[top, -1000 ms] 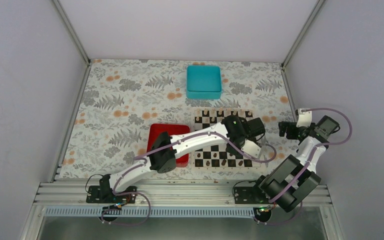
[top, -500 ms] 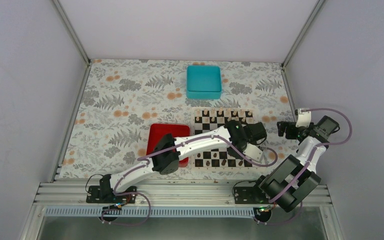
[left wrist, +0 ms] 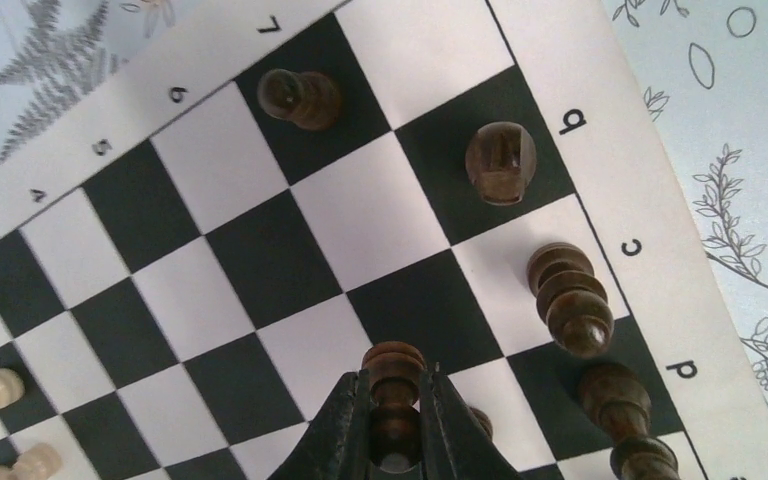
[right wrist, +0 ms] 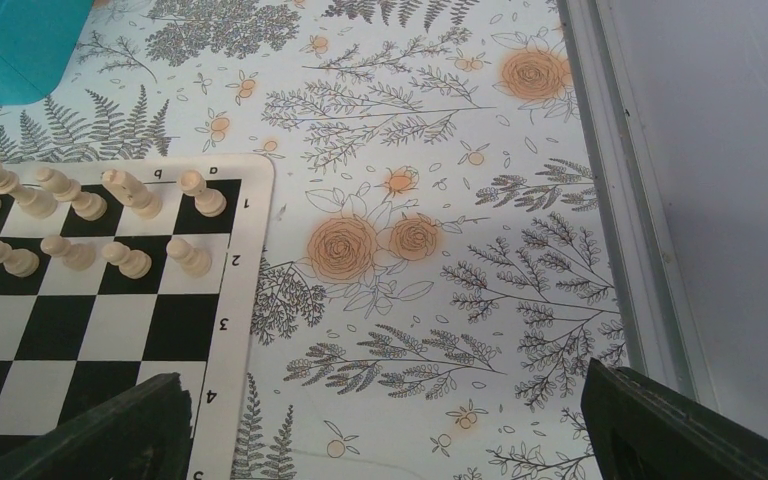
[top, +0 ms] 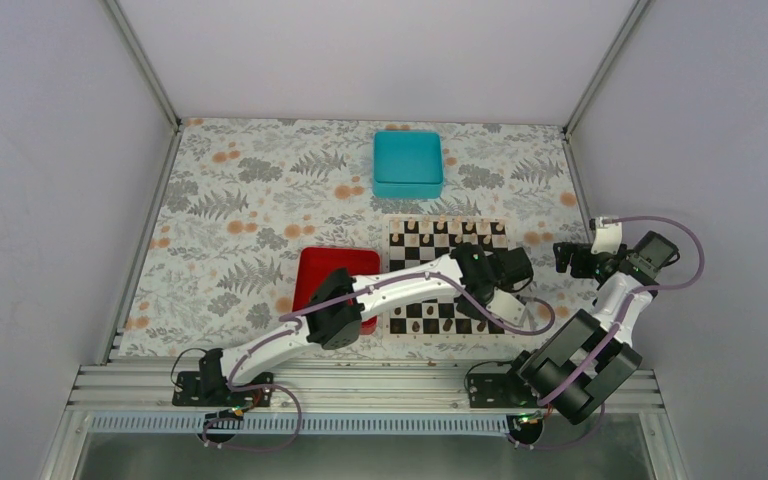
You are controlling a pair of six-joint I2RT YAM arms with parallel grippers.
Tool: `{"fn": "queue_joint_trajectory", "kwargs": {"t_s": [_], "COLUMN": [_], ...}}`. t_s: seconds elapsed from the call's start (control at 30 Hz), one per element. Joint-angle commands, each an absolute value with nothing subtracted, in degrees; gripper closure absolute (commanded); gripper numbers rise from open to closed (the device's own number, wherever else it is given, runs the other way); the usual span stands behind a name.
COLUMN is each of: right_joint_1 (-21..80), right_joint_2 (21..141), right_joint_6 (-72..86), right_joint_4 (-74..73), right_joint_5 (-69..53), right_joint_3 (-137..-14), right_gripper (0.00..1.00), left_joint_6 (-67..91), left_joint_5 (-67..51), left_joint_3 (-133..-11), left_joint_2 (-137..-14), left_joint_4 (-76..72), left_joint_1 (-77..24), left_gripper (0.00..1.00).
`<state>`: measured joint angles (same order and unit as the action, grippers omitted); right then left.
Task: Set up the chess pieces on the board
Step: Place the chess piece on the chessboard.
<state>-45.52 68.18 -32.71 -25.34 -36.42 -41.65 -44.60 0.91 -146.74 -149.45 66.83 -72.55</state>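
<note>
The board [top: 416, 251] lies right of centre on the flowered cloth. My left gripper [top: 500, 304] reaches over its near right part. In the left wrist view this gripper [left wrist: 397, 386] is shut on a dark chess piece [left wrist: 394, 362], held just above a black square. Other dark chess pieces stand close by: one [left wrist: 300, 97] by the 7 mark, one [left wrist: 500, 162] by the letter b, and two [left wrist: 570, 300] [left wrist: 616, 398] along the lettered edge. My right gripper [right wrist: 390, 440] is open over bare cloth right of the board, with nothing between its fingers [right wrist: 110, 430].
Pale cream pieces [right wrist: 80, 200] fill the board's two far rows. A red tray [top: 335, 268] lies left of the board under my left arm. A teal box [top: 408, 163] stands behind the board. The enclosure's metal rail [right wrist: 620, 200] and wall run close on the right.
My left gripper has moved a little nearer and lower over the board's near right part, still holding the dark piece. The right arm has not moved.
</note>
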Motion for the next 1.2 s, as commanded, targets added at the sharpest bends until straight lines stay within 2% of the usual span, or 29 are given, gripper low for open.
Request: {"fn": "queue_joint_trajectory", "kwargs": {"t_s": [0.0, 0.77, 1.17], "right_joint_1": [-46.23, -46.24, -46.24], "right_joint_2": [67.59, 66.84, 67.12], "right_joint_6": [-33.02, -33.04, -33.39], "right_joint_4": [-25.27, -25.13, -25.22], "right_joint_5": [-38.06, -37.96, -38.57], "right_joint_3": [-42.65, -42.22, -42.05], "right_gripper": [0.00, 0.00, 0.00], "left_joint_6": [-45.35, -45.35, -45.18], "left_joint_5": [-0.83, -0.52, 0.41], "left_joint_3": [-146.86, -145.74, -145.81], "left_joint_2": [-151.93, -152.66, -152.54], "left_joint_4": [66.80, 66.98, 66.51], "left_joint_1": [-73.21, -73.13, -73.05], "left_gripper": [0.90, 0.90, 0.82]}}
